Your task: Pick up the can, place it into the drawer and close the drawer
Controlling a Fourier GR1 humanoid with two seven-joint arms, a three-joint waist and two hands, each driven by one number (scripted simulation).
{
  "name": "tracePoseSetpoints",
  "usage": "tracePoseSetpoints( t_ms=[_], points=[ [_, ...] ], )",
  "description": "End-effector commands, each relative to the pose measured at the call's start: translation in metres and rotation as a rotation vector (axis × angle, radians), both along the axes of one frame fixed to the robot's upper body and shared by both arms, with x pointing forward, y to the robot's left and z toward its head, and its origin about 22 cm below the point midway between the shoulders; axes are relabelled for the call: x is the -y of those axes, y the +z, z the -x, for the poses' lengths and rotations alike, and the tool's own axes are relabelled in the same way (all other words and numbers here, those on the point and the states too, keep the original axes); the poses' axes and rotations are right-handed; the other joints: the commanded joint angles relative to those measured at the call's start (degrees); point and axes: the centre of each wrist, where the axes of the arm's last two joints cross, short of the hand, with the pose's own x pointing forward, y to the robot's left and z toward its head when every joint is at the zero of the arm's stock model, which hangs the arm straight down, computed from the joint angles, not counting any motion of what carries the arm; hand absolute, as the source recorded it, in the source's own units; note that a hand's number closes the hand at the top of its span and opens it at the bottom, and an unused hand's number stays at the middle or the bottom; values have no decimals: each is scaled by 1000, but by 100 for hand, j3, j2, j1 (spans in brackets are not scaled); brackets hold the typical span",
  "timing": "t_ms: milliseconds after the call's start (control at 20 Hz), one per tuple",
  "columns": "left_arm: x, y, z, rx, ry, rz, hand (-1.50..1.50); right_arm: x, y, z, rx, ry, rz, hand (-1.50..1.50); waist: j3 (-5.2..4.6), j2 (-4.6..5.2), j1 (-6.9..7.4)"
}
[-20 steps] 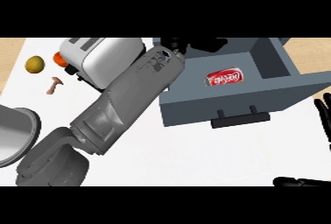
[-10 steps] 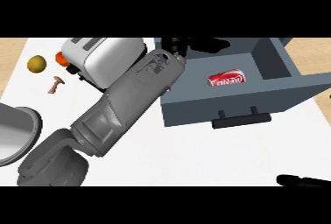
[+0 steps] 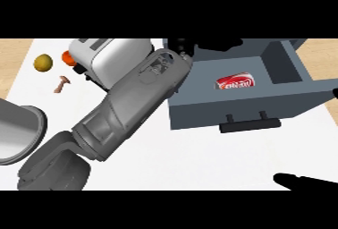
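The red can point(image 3: 234, 82) lies on its side inside the open grey drawer point(image 3: 198, 112), near the middle of its floor, with nothing touching it. My left forearm runs from the lower left up to the drawer's back left corner. There my left hand point(image 3: 198, 44) hovers open over the rear rim, above and left of the can, partly cut off by the view's top. My right hand point(image 3: 305, 181) rests open at the lower right edge, with only its thumb and one fingertip at the right edge showing. The drawer's black handle point(image 3: 251, 125) faces me.
A silver toaster point(image 3: 105, 58) stands left of the drawer, half hidden by my left arm. A yellow-green fruit point(image 3: 44, 62), an orange item point(image 3: 67, 57) and a small brown piece point(image 3: 62, 84) lie at the far left. A grey pot point(image 3: 16, 129) sits at the left edge.
My right hand has slid off toward the right edge, so less of it shows now. The left arm, the can and the drawer have stayed where they were.
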Motion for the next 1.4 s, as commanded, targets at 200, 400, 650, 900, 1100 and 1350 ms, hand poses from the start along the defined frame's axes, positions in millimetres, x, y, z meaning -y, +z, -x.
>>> tracePoseSetpoints(
  t_ms=[200,400,650,900,1100,1350],
  points=[
    [9,9,6,41,11,11,-150,-10,-15,-28,-3,-67,331,-150,3,-49,280],
    [12,10,9,7,-10,26,-150,-39,-21,-46,-9,-107,460,-150,-6,-99,501],
    [0,35,-3,12,5,35,-150,-48,-65,-53,-60,-125,591,-150,-2,-116,576],
    [-11,23,3,9,7,19,-150,-54,-91,-80,-71,-207,606,-150,-3,-163,688],
    [-39,30,0,-14,26,24,-150,-49,-112,-92,-67,-254,564,-150,-3,-175,704],
    [-51,37,4,-20,37,12,-150,-62,-141,-113,-80,-259,594,-150,-2,-168,736]
  ],
)
